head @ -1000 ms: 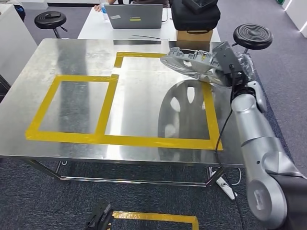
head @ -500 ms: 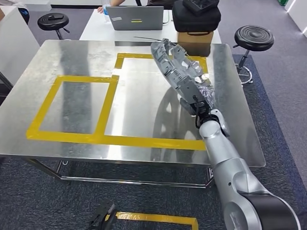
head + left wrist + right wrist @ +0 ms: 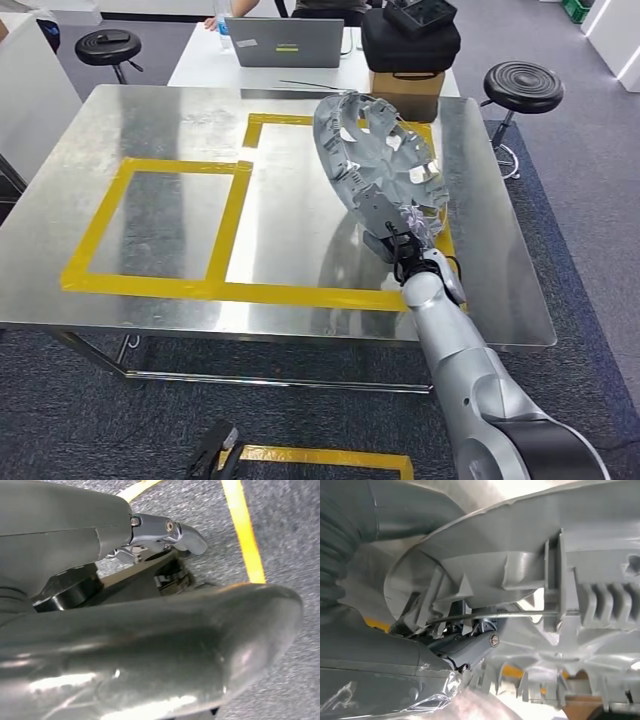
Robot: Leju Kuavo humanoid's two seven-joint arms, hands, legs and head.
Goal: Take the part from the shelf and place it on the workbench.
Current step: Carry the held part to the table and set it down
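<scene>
On the white table [image 3: 198, 60], a laptop [image 3: 284, 41] is set beside a black bag [image 3: 410, 42] stacked on a cardboard box [image 3: 408, 86]; black stools [image 3: 523, 87] are placed at either end.

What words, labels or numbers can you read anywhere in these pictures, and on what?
None can be read.
Laptop: a small yellow mark on its lid, too small to read.
Bottle beside the laptop: its label is blurred.
Part held by the right hand: no lettering visible.

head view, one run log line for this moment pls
right hand: holds part | part: tilted above workbench, not set down | left hand: holds nothing
</scene>
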